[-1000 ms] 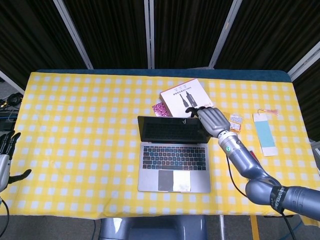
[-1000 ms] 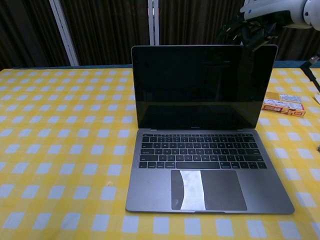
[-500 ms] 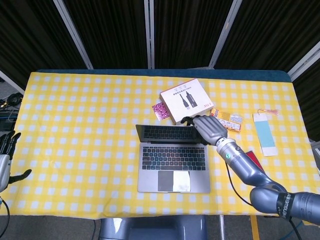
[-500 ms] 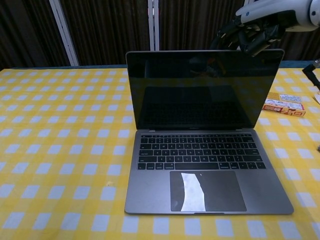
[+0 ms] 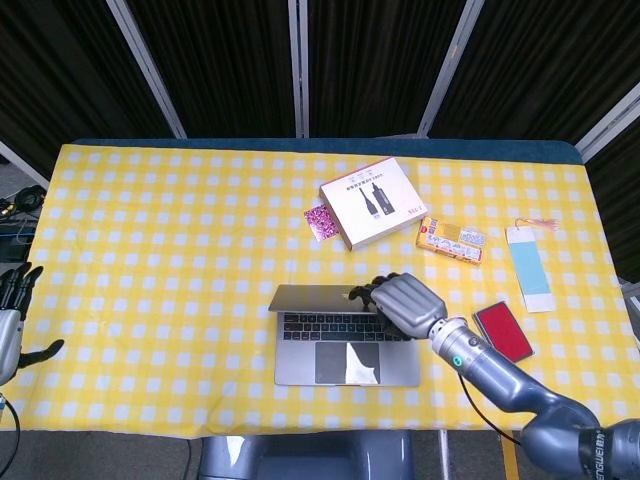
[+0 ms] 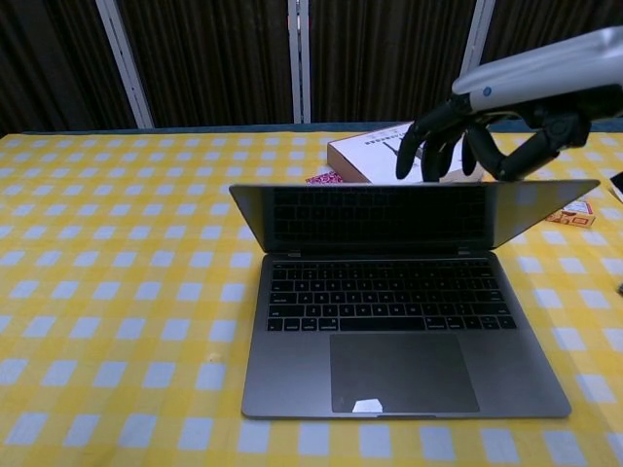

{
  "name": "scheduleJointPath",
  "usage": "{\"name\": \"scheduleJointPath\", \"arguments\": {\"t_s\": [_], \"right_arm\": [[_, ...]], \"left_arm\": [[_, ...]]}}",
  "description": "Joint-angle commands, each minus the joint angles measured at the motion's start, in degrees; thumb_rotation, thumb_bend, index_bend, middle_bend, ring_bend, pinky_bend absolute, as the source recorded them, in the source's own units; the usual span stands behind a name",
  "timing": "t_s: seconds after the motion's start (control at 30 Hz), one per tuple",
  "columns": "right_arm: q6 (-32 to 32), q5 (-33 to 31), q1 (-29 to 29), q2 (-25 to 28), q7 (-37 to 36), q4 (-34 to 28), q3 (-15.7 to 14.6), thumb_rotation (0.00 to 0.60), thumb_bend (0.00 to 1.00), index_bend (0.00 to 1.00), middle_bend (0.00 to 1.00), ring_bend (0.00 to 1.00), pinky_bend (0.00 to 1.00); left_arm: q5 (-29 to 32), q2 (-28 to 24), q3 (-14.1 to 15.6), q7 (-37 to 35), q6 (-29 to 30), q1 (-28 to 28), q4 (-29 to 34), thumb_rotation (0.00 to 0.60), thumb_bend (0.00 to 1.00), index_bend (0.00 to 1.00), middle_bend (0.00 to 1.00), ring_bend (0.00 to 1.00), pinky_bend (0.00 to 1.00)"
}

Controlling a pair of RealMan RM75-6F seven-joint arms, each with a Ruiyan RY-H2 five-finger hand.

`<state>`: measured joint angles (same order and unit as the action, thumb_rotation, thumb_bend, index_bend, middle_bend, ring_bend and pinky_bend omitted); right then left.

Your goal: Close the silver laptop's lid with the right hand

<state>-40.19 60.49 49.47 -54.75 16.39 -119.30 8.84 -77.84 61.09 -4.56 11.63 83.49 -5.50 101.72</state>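
Silver laptop (image 5: 345,340) sits mid-bench, lid (image 6: 414,216) tilted well fwd over keyboard, half shut. Right robot hand (image 5: 404,304) lies directly atop lid's right top edge, fingers curled, gripping nothing; lid's hinge runs left-right

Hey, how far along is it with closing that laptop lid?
Partly done: the laptop lid is tipped well forward over the keyboard, but a gap shows, so it isn't shut. In hand: the right hand rests on the lid's top edge near its right side. Left: press the lid flat, then lift away. The left hand sits idle at the table's edge.
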Motion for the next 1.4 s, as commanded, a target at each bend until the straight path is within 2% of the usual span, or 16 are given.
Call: {"name": "scheduleJointPath", "arguments": {"t_s": [0.03,0.17,0.33,0.67,0.93,1.4], "right_arm": [[-1.4,8.0,-2.2,-1.5,3.2,-1.2,-3.5,0.6,1.0,0.25,0.34,0.28,0.32],[-3.8,16.9,-4.2,-4.6,5.4,0.7,-6.4,0.6,1.0,0.25,0.33,0.28,0.32],[-6.0,24.9,-5.9,-7.8,5.6,4.7,-9.0,0.6,1.0,0.24,0.33,0.28,0.32],[-8.9,36.9,-7.0,-12.3,4.0,15.3,-13.1,0.6,1.0,0.24,0.32,0.28,0.32],[-10.7,42.1,-7.9,-14.7,3.5,22.1,-15.9,0.6,1.0,0.24,0.31,0.27,0.32],[-14.4,44.2,-11.1,-19.5,-1.5,32.2,-18.7,0.6,1.0,0.24,0.31,0.26,0.31]], "left_arm": [[0.0,0.0,0.0,0.0,0.0,0.0,0.0,0.6,0.0,0.0,0.0,0.0,0.0],[-0.1,0.0,0.1,0.0,0.0,0.0,0.0,0.6,0.0,0.0,0.0,0.0,0.0],[-0.1,0.0,0.1,-0.1,0.0,0.0,-0.1,0.6,0.0,0.0,0.0,0.0,0.0],[0.0,0.1,0.2,-0.1,-0.3,-0.1,-0.3,0.6,0.0,0.0,0.0,0.0,0.0],[0.1,0.2,0.3,-0.1,-0.4,-0.2,-0.3,0.6,0.0,0.0,0.0,0.0,0.0],[0.4,0.6,0.5,0.5,-1.0,-0.4,-0.6,0.6,0.0,0.0,0.0,0.0,0.0]]}}
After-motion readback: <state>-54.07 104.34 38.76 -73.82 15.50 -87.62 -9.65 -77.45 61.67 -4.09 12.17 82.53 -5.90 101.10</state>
